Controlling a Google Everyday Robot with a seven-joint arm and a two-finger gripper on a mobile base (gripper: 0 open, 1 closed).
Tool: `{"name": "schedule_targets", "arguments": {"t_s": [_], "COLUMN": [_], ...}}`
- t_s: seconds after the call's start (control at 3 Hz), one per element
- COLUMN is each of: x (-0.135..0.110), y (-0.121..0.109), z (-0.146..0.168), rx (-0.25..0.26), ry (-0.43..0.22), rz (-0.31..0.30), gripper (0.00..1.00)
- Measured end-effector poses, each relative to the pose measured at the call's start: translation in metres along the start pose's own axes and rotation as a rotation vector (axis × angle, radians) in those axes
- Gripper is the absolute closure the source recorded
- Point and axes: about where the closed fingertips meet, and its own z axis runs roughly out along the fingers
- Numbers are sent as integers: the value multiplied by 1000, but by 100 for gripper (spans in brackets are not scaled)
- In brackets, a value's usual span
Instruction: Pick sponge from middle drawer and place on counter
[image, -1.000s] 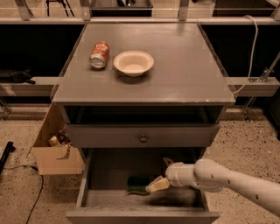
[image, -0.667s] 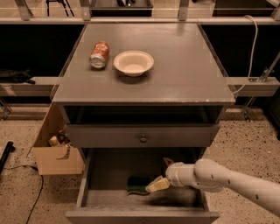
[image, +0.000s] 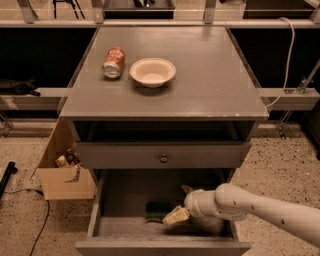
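Observation:
The middle drawer (image: 117, 197) is pulled open at the bottom of the cabinet. On its floor lies the sponge (image: 156, 210), dark green, near the centre. My gripper (image: 180, 203) reaches in from the right, low inside the drawer and just right of the sponge. It is open: the pale near fingertip (image: 175, 216) sits against the sponge's right end, and the far fingertip (image: 186, 189) is behind. The counter (image: 200, 70) is the grey top above.
On the counter's left part lie a red can (image: 113, 62) on its side and a cream bowl (image: 152, 71). A shut drawer with a round knob (image: 164, 158) sits above the open one. A cardboard box (image: 65, 175) stands on the floor at left.

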Motion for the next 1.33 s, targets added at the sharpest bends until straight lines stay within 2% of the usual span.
{"name": "schedule_targets", "arguments": {"t_s": [0.33, 1.0, 1.33], "x": [7, 2, 2], "y": [7, 30, 31], "z": [16, 44, 44], "rx": [-22, -62, -62], "ry": [18, 31, 32], "rz": [1, -26, -26], "gripper": [0, 0, 18]}}
